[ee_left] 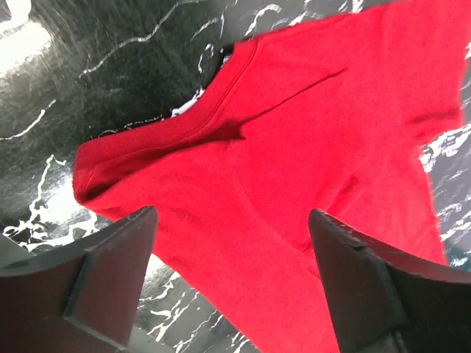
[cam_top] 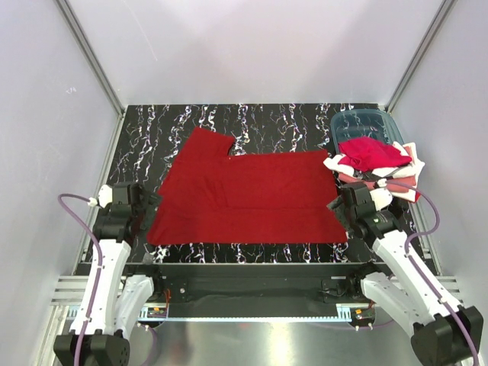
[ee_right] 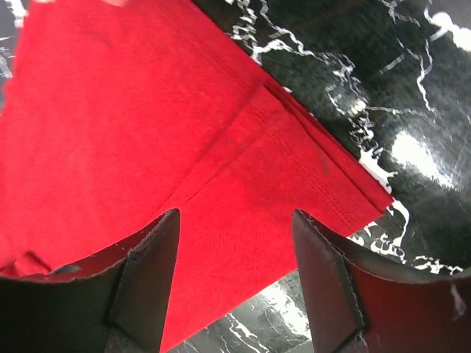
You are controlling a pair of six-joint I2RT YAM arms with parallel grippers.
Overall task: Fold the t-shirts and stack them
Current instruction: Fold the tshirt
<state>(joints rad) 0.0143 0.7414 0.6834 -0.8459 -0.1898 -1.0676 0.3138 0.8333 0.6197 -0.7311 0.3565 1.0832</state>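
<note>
A large deep red t-shirt [cam_top: 252,194] lies partly folded in the middle of the black marbled table [cam_top: 152,130]. My left gripper [cam_top: 133,210] is open above the shirt's near left edge; the left wrist view shows the cloth [ee_left: 294,147] with a sleeve and a crease between the spread fingers [ee_left: 110,272]. My right gripper [cam_top: 347,210] is open over the shirt's near right corner; the right wrist view shows its hemmed corner [ee_right: 294,176] between the fingers [ee_right: 147,272]. A pile of red, pink and white t-shirts [cam_top: 375,164] lies at the right.
A teal translucent plastic bin [cam_top: 366,123] stands at the back right, partly under the pile of shirts. White walls and metal frame posts enclose the table on three sides. The arm bases and purple cables sit at the near edge.
</note>
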